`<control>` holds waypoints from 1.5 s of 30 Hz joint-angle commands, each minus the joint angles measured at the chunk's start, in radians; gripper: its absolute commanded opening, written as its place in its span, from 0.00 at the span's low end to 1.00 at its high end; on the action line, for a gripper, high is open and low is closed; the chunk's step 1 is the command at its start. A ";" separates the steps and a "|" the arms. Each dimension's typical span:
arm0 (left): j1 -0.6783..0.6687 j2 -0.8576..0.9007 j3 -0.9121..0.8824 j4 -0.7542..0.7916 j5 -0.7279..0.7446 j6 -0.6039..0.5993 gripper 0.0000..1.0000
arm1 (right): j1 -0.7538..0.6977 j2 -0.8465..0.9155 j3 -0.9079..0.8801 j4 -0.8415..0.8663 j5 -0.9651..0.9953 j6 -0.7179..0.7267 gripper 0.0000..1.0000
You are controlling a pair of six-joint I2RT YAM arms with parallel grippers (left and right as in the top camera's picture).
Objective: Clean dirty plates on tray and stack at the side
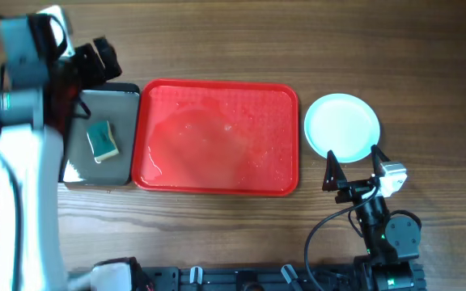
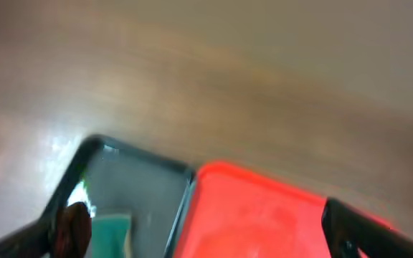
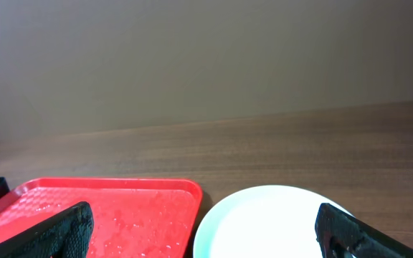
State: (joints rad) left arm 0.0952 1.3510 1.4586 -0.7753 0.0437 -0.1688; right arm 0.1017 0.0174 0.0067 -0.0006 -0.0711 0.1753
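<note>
tray [image 1: 217,90] bare, plate [image 1: 342,125] at frame right: job looks done. left gripper [image 2: 205,223] & right gripper [image 1: 353,158] both wide apart, empty. next: park arms.

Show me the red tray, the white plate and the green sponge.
red tray [image 1: 217,137]: overhead view, its bare floor.
white plate [image 1: 342,127]: overhead view, centre of its face.
green sponge [image 1: 102,140]: overhead view, middle of its top.

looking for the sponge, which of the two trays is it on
The smaller dark tray at the left holds the green sponge; the red tray beside it has none.
</note>
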 commanded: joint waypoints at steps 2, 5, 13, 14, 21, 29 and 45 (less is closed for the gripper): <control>-0.019 -0.369 -0.407 0.320 0.027 0.005 1.00 | -0.004 -0.013 -0.002 0.004 -0.011 0.011 1.00; -0.019 -0.566 -0.641 0.472 0.049 0.005 1.00 | -0.004 -0.013 -0.002 0.004 -0.011 0.011 1.00; -0.019 -0.992 -1.170 0.799 0.141 0.005 1.00 | -0.004 -0.013 -0.002 0.004 -0.011 0.011 1.00; -0.019 -1.046 -1.239 0.848 0.150 0.005 1.00 | -0.004 -0.013 -0.002 0.004 -0.011 0.011 1.00; -0.019 -1.250 -1.427 0.891 0.158 0.010 1.00 | -0.004 -0.013 -0.002 0.004 -0.011 0.011 1.00; -0.019 -1.348 -1.453 0.723 0.157 0.062 1.00 | -0.004 -0.013 -0.002 0.004 -0.011 0.011 1.00; -0.019 -1.348 -1.453 0.716 0.154 0.060 1.00 | -0.004 -0.013 -0.002 0.004 -0.011 0.011 1.00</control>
State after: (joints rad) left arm 0.0776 0.0147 0.0113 -0.0597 0.1852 -0.1314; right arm 0.1009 0.0135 0.0063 -0.0002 -0.0711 0.1783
